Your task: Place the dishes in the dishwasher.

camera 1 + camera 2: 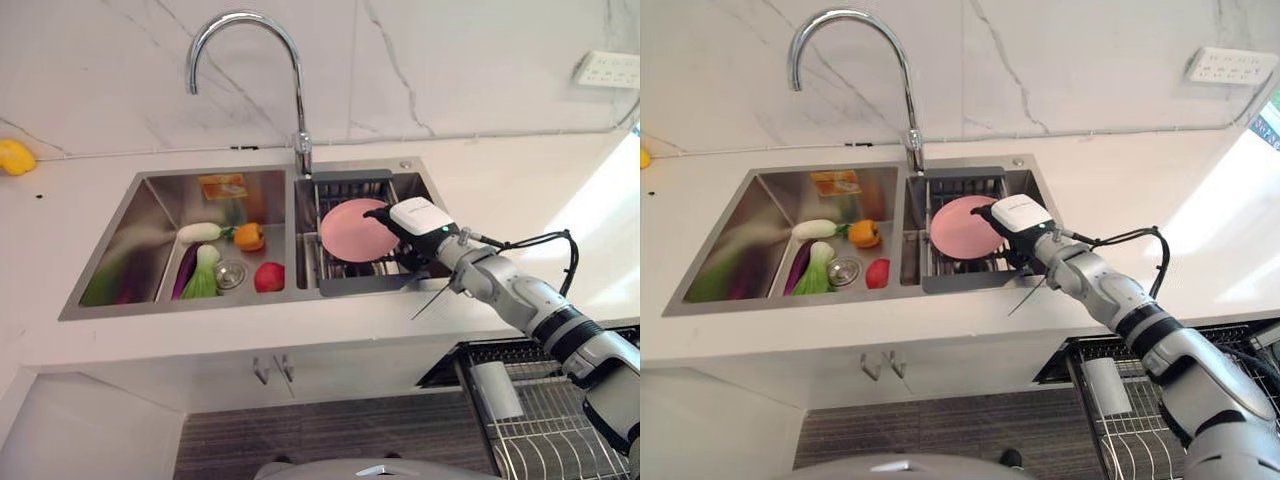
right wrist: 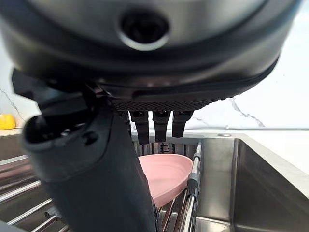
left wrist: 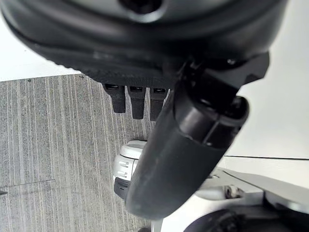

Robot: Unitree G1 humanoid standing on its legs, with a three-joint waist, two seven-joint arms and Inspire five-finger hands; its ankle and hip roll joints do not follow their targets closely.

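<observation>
Right, pink plate (image 1: 355, 231) sits tilted in the dark drain rack (image 1: 345, 283) in the sink's right basin (image 1: 415, 185), leaning on the rack wires. Right hand (image 1: 415, 228) is at the plate's near rim; in its wrist view the fingers (image 2: 155, 125) look relaxed above the plate, not clamped on it. Left hand (image 3: 183, 140) hangs idle over the floor, holding nothing. Plate probably light, rigid, slick if wet: pinch the exposed rim, thumb under, fingers over.
</observation>
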